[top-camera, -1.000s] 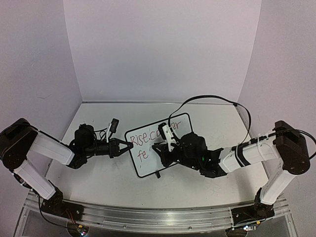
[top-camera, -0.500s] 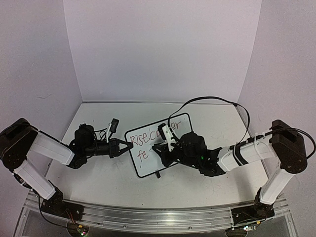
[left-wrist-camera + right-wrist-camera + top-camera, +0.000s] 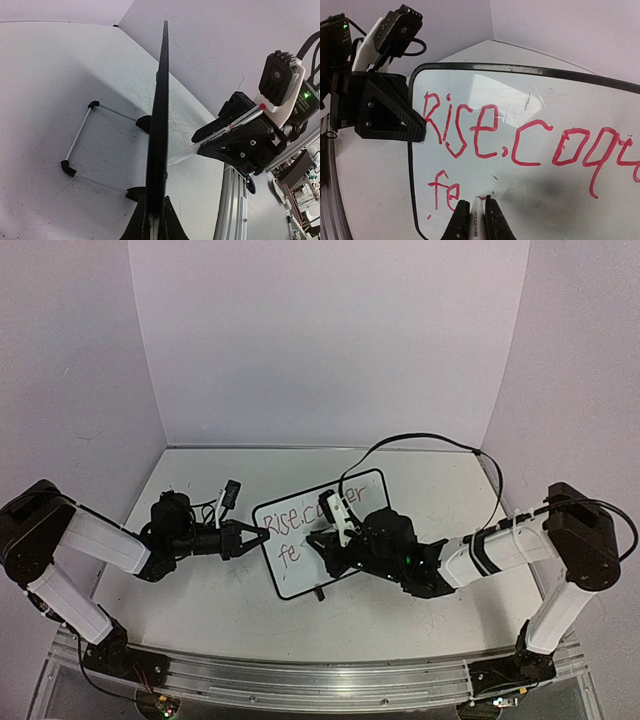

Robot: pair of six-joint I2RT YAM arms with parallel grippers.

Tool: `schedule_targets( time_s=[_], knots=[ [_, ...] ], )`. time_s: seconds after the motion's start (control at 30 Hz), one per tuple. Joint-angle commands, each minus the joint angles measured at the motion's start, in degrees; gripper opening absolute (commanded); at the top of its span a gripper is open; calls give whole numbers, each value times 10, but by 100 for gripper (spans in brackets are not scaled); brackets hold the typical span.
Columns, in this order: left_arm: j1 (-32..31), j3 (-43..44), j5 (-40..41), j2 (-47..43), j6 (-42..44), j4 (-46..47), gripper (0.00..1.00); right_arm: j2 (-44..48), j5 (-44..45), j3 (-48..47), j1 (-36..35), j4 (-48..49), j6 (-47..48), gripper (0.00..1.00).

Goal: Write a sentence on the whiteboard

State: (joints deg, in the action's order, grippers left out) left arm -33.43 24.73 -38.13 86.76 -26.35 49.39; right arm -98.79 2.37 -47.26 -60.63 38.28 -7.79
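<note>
The whiteboard stands tilted mid-table. The sentence is in red and reads "Rise,coqu...", with "fe" on a second line. My left gripper is shut on the board's left edge. In the left wrist view the board shows edge-on between that gripper's jaws. My right gripper is shut on a white marker. In the right wrist view that gripper holds the marker tip against the board just right of "fe". The marker has a red end.
The board's wire stand with black feet rests on the scuffed tabletop behind it. A black cable arcs above the right arm. A metal rail runs along the near edge. Purple walls enclose the table.
The right arm's forearm has shifted slightly left. The marker tip stays on the second line. The left arm and the board have not moved.
</note>
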Motion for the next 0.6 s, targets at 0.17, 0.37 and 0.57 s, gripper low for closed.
schedule_targets(
  time_s=[0.17,0.37,0.57],
  knots=[
    [-1,1,19,-5,17,-39,0,-18,5,-19,-8,9,-1,0],
    [-1,1,19,-6,17,-41,0,-17,11,-10,-11,-5,-8,0],
    [-1,1,19,-7,17,-41,0,-15,15,-2,-11,-12,-13,0]
  ],
)
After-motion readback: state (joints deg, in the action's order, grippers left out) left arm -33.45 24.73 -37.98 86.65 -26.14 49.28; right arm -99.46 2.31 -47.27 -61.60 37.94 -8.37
